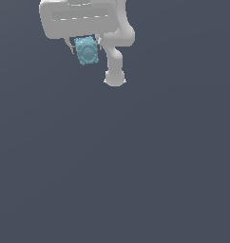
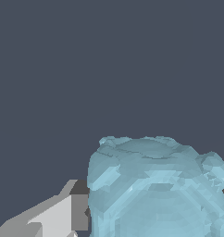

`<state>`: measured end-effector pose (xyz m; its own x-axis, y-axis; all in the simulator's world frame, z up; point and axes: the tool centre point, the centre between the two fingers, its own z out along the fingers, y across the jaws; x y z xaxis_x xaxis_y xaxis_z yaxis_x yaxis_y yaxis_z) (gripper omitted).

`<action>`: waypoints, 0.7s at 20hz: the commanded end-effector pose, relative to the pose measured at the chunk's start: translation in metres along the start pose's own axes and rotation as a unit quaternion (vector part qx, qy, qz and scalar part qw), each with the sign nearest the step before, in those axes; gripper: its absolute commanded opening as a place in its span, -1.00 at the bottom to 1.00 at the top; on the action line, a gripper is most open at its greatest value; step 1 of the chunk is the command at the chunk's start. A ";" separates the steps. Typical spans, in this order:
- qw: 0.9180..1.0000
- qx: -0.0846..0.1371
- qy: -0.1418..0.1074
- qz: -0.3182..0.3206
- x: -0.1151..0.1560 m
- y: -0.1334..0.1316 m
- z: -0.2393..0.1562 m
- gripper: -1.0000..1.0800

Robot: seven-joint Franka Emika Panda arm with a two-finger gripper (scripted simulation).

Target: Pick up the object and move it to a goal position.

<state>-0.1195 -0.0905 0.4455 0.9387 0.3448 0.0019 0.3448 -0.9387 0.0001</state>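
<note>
Fingers (image 2: pixel 63 215) of the gripper (image 1: pixel 86 49) are pressing in on the object (image 2: pixel 155 190), which is filling much of the wrist view as a light-blue, bumpy-edged block with a rounded face. One pale finger is sitting flush against its side; the other is barely showing past the block's far edge. Farther off, in the exterior view, the object (image 1: pixel 86 50) is hanging beneath the white hand, near the frame's top, with the arm (image 1: pixel 116 52) curving down just beside it toward that view's right.
</note>
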 end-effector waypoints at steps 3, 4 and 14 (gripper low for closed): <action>1.000 0.000 -0.001 0.000 -0.009 0.001 -0.031 -1.00; 1.000 0.000 -0.001 0.000 -0.010 0.001 -0.037 -1.00; 1.000 0.000 -0.001 0.000 -0.015 0.002 -0.062 -1.00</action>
